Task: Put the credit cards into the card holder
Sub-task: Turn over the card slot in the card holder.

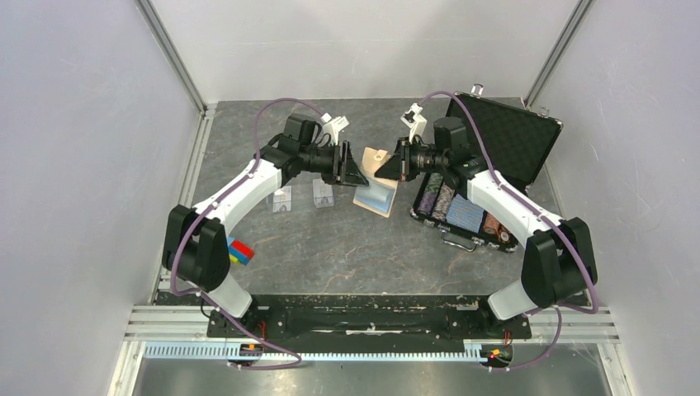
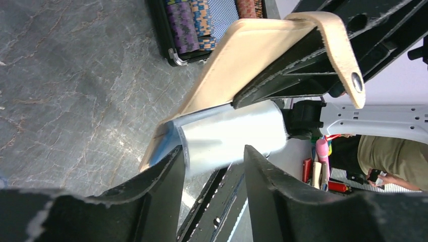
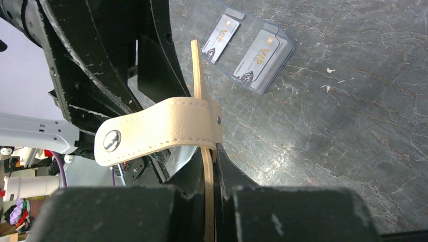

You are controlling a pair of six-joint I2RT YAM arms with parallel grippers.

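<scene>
The right gripper (image 3: 208, 176) is clamped on the thin tan wall of the card holder (image 2: 237, 65), seen edge-on. The left gripper (image 2: 214, 169) has its jaws half apart at the holder's light blue inner pocket, though contact there cannot be made out. Left of the holder, well apart, the two credit cards (image 3: 262, 56) lie flat in clear sleeves on the table (image 1: 355, 256), and a black case (image 1: 503, 136) of poker chips lies open to the holder's right. The holder itself is tilted and spread open, its snap tab hanging free.

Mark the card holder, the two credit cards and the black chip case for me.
card holder (image 3: 161, 128), right wrist view, on its snap tab.
credit cards (image 3: 263, 59), right wrist view, face of the right-hand card.
black chip case (image 1: 505, 136), top external view, on its open lid.
</scene>
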